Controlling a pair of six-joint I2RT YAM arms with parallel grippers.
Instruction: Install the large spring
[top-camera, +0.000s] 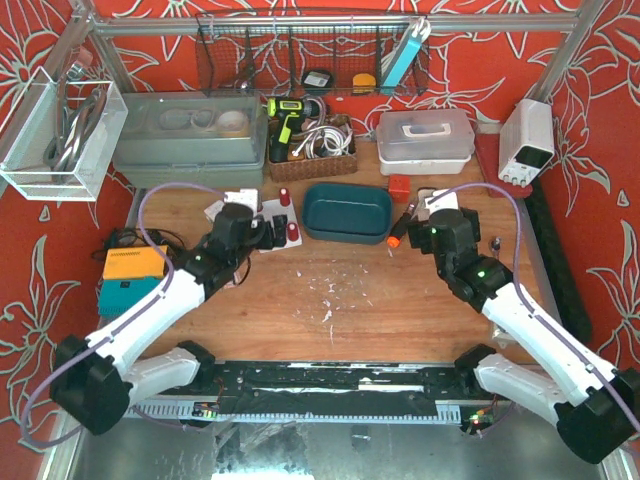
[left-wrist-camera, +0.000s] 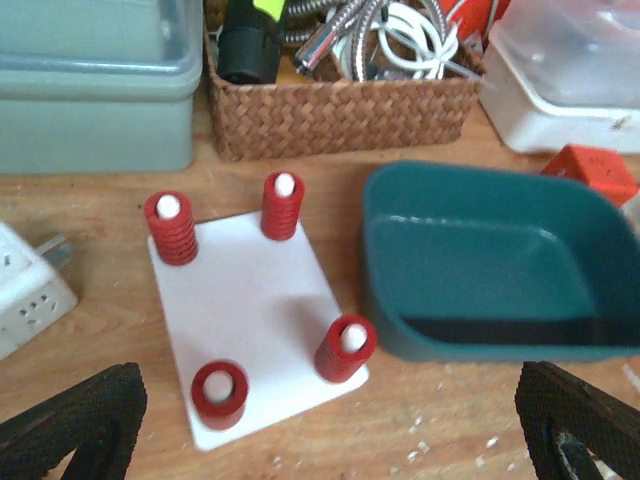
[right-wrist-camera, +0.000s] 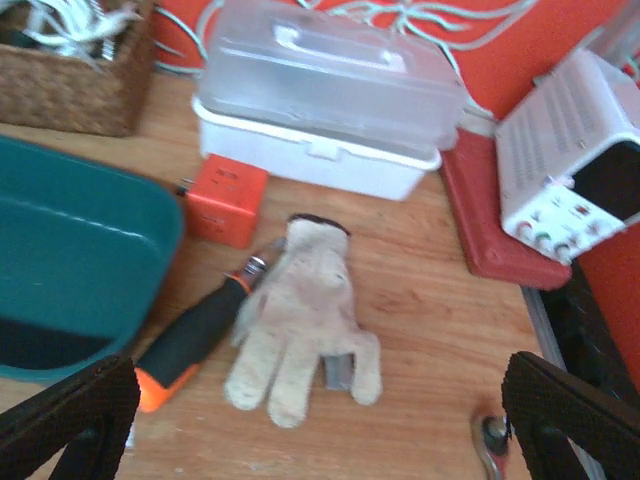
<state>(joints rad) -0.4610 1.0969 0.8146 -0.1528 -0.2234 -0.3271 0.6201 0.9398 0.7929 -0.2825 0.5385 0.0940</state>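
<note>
1. Your left gripper (left-wrist-camera: 325, 435) hangs over the wooden table (left-wrist-camera: 430, 430) with its two black fingers (left-wrist-camera: 75, 420) spread wide at the bottom corners of the left wrist view. Nothing is held between them.
2. A white square plate (left-wrist-camera: 255, 300) lies straight ahead of that gripper. One red coil spring stands at each of its corners.
3. One red spring (left-wrist-camera: 218, 393) is on the near-left corner of the plate. It is closest to the gripper, just ahead of the left finger and inside the span of the two fingers, touching neither.
4. That spring's centre shows a pale white peg tip.
5. The three other red springs (left-wrist-camera: 282, 205) each have a white peg tip showing at the top.
6. A teal plastic tub (left-wrist-camera: 385, 285) sits just right of the plate, close beside the near-right spring. A woven basket of cables (left-wrist-camera: 340, 115) and a grey-green lidded box (left-wrist-camera: 90, 90) stand beyond the plate.
7. Your right gripper (right-wrist-camera: 320, 415) is also spread wide and carries nothing. It is well apart from the plate, on the far side of the tub.
8. Below the right gripper lie a beige work glove (right-wrist-camera: 305, 310) and a black-and-orange-handled screwdriver (right-wrist-camera: 185, 340) touching the glove's left edge. A small orange block (right-wrist-camera: 225, 200) and a white lidded plastic box (right-wrist-camera: 320, 100) sit beyond them.
9. The top view shows the left gripper (top-camera: 262, 237) right at the plate's near edge.
</note>
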